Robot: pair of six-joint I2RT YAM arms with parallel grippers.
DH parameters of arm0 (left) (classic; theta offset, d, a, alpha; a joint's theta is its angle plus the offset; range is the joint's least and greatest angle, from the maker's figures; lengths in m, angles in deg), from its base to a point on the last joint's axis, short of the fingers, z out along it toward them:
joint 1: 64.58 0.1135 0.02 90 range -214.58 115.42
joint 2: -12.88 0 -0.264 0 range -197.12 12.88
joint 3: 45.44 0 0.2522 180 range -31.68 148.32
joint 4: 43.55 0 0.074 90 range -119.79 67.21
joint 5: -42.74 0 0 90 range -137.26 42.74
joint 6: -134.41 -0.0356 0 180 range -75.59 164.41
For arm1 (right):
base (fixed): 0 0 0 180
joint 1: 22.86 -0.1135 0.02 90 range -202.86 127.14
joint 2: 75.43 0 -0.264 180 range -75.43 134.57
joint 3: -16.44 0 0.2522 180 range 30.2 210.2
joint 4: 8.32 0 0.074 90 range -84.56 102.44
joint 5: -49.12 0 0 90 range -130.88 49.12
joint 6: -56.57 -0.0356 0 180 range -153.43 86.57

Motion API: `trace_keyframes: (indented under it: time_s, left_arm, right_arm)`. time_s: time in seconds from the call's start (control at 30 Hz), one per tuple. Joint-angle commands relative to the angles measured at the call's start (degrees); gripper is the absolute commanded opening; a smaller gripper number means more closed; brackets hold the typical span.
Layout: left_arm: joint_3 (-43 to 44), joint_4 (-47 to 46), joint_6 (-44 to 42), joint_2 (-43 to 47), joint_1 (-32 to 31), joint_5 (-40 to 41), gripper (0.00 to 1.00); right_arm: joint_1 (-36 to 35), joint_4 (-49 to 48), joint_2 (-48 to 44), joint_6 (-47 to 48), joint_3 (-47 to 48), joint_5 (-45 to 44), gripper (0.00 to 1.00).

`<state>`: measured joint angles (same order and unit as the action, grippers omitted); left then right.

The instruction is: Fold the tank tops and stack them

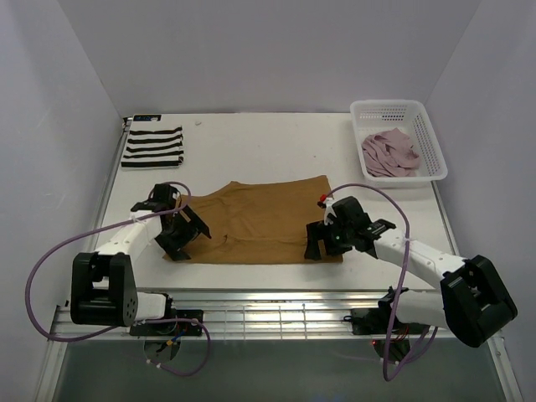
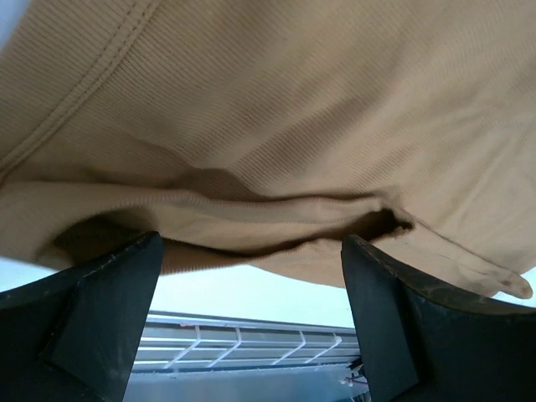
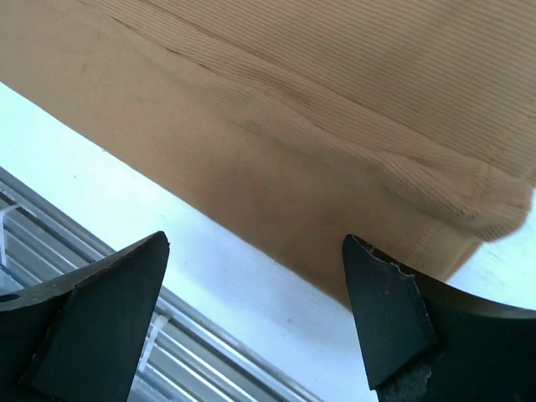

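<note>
A tan top (image 1: 260, 219) lies spread mid-way across the table (image 1: 251, 159), with a folded striped top (image 1: 152, 146) far left and a pink top (image 1: 388, 153) heaped in a basket (image 1: 438, 159) far right. The left gripper (image 1: 184, 236) and right gripper (image 1: 321, 244) sit at the tan top's near corners, both released and empty.

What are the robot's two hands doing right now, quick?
Left gripper: open, holding nothing, at the tan tank top's left edge.
Right gripper: open, holding nothing, at its near right corner.
</note>
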<state>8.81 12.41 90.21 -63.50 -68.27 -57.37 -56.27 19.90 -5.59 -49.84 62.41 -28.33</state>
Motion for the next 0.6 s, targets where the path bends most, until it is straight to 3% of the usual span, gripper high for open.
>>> trace_keyframes:
  time_s: [0.0, 0.13, 0.27, 0.57]
  left_arm:
    - [5.99, 4.91, -1.76, 2.81, -0.10, 1.41, 0.98]
    - [17.58, 4.13, -3.35, -0.51, -0.18, 0.53, 0.98]
    - [32.41, 1.93, -5.81, -9.21, -0.53, -1.75, 0.98]
    - [55.03, -1.50, -15.74, -35.31, -3.26, -5.97, 0.98]
  right_arm:
    - [-0.17, 5.66, -2.96, 0.57, 5.66, -1.82, 0.90]
    - [0.97, 6.64, -2.18, 1.55, 14.97, -9.03, 0.90]
    - [6.15, 6.46, 3.09, 1.46, 26.38, -9.83, 0.90]
    - [13.10, 6.64, 17.95, 4.45, 42.49, -11.41, 0.90]
